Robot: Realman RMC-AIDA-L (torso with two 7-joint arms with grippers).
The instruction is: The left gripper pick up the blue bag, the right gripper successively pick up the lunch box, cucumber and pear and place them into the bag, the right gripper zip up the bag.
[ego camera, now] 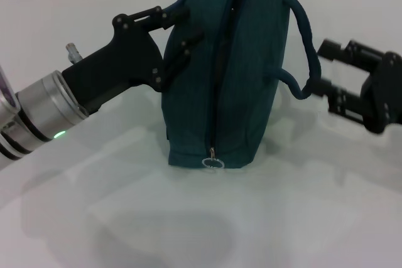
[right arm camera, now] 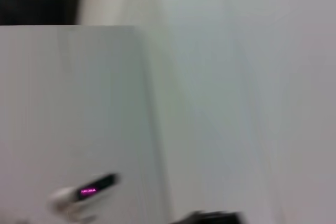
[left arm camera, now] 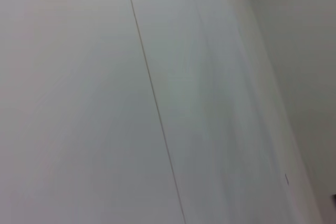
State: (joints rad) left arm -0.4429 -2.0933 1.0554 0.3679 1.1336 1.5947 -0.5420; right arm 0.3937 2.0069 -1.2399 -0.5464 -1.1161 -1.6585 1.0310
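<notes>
The blue bag (ego camera: 248, 73) stands upright on the white table (ego camera: 188, 218) in the middle of the head view. Its zipper line runs down the near side to a metal ring pull (ego camera: 212, 162) at the bottom edge. My left gripper (ego camera: 179, 29) comes in from the left, and its black fingers are clamped on the bag's upper left edge. At the right, my right gripper (ego camera: 323, 70) stands open beside the bag's loop handle (ego camera: 304, 36), whose lower end hangs close to the fingers. The lunch box, cucumber and pear are out of view. Neither wrist view shows the bag.
The white table spreads in front of the bag and to both sides. The left wrist view holds only a pale surface with a thin seam (left arm camera: 155, 103). In the right wrist view a small device with a purple light (right arm camera: 89, 190) lies on a white surface.
</notes>
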